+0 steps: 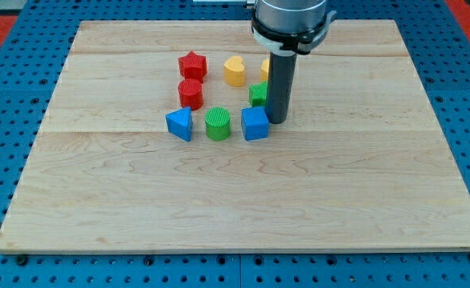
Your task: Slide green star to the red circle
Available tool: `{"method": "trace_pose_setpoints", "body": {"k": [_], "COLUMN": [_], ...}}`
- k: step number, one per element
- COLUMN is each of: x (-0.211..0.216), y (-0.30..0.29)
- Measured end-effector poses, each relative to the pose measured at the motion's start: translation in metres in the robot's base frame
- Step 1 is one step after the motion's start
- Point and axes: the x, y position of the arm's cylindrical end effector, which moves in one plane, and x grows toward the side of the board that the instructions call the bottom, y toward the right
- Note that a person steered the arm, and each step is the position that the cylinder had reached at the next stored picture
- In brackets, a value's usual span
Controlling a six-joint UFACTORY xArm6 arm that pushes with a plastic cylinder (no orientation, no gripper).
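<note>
The green star (258,94) sits just left of my rod, partly hidden by it. The red circle (190,94) stands further to the view's left, below the red star (192,65). My tip (277,120) rests on the board at the green star's lower right side, right next to the blue cube (255,124). The tip looks to be touching or nearly touching the green star.
A yellow heart (235,70) lies between the red star and the rod. A yellow block (264,68) peeks out behind the rod. A green circle (217,124) and a blue triangle (179,124) lie in a row left of the blue cube. The wooden board (243,200) sits on a blue surface.
</note>
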Motion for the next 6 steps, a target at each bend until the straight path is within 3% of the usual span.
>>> {"method": "trace_pose_setpoints", "body": {"k": [2,3,6], "x": [-0.018,-0.052,-0.054], "y": [0.038,-0.002,-0.116]}}
